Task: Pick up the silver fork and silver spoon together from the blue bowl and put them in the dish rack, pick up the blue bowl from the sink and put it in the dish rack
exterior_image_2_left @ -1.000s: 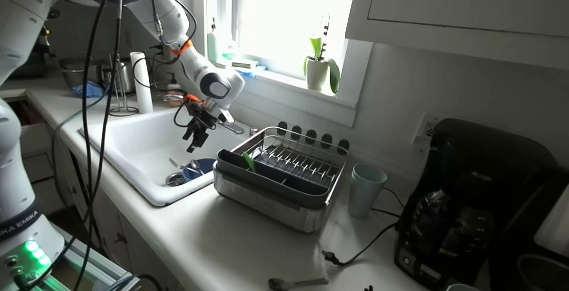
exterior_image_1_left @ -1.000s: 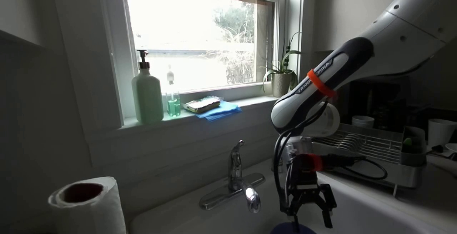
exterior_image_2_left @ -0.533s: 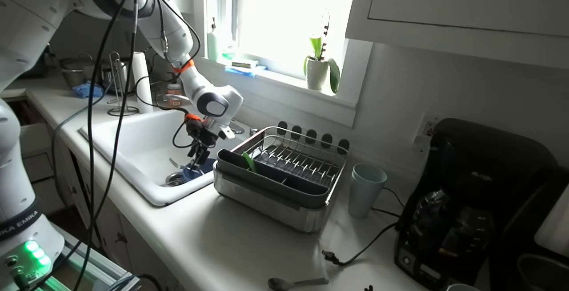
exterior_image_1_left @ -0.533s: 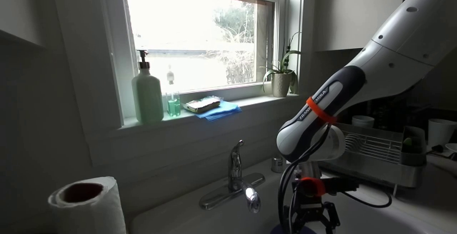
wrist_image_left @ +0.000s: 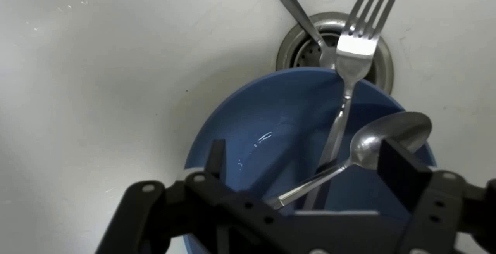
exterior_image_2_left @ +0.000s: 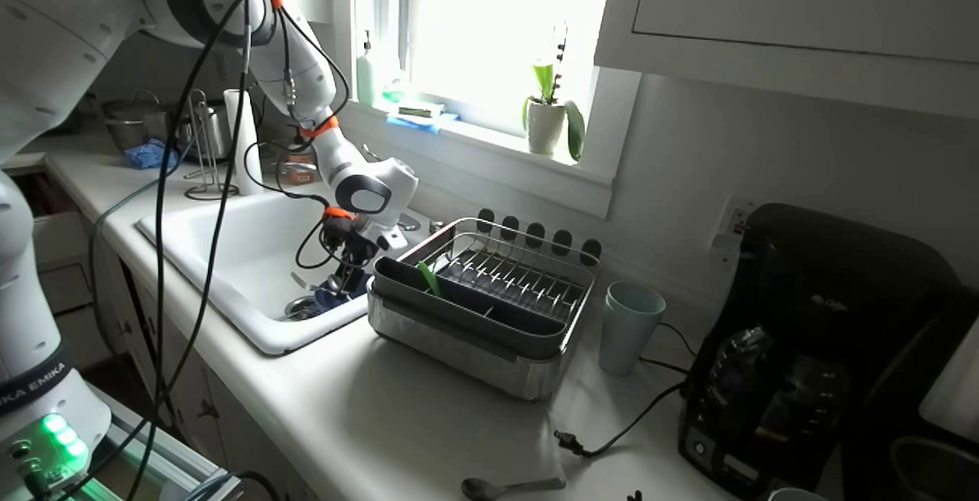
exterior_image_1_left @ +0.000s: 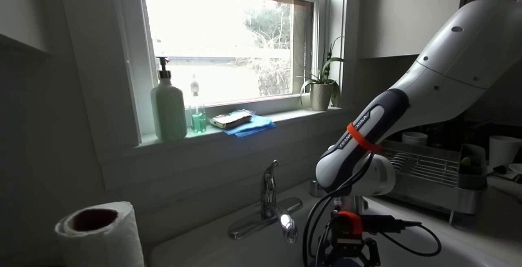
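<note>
The bowl (wrist_image_left: 279, 102) sits in the sink (exterior_image_2_left: 229, 256), partly over the drain (wrist_image_left: 304, 54), which shows past its rim near 12 o'clock in the wrist view. With the bowl as the dial in that view, the fork (wrist_image_left: 356, 52) has its handle inside and its tines out beyond the rim between 12 and 1. The spoon (wrist_image_left: 387, 128) crosses the fork's handle, its head at 2 o'clock and its handle slanting toward 8. A third piece of cutlery (wrist_image_left: 292, 7) points off toward 11 from the drain; its near end is hidden, so its kind is unclear.

The gripper (wrist_image_left: 302, 147) is released, holding nothing, its fingers spread wide at about 9 and 3 with parts of both fork and spoon between them. The finger at 3 covers part of the spoon's head; whether it touches is not clear.

The rack (exterior_image_2_left: 451, 352) stands beside the sink, between 3 and 4 o'clock from it in an exterior view. Its caddy (exterior_image_2_left: 466, 313) holds a green utensil (exterior_image_2_left: 428, 279). A dark spoon (exterior_image_2_left: 514, 488) lies on the counter (exterior_image_2_left: 382, 417) at 6 o'clock from the rack.

So nothing seems finished: fork and spoon are in the bowl, and the bowl is in the sink. I judge the first pick is being lined up. Left to do: pinch the two together, carry them to the rack, then bring the bowl there.
</note>
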`<control>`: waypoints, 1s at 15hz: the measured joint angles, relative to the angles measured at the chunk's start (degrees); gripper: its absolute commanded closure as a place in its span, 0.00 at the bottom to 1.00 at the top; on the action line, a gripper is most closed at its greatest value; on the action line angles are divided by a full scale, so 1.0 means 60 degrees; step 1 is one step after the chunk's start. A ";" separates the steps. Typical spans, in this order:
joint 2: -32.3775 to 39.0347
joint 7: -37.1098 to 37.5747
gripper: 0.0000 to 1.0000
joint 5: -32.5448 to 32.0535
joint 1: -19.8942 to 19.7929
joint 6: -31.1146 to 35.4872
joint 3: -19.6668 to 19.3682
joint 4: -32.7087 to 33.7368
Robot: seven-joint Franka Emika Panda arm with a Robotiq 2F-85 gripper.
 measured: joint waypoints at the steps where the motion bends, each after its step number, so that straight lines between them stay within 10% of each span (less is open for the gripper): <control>1: 0.0044 0.0053 0.00 0.0118 -0.0013 0.0122 0.0030 0.0011; 8: 0.0431 0.0304 0.00 0.0749 -0.0217 0.0495 0.0208 0.0197; 15: 0.1166 0.0309 0.25 0.0995 -0.0322 0.0512 0.0387 0.0858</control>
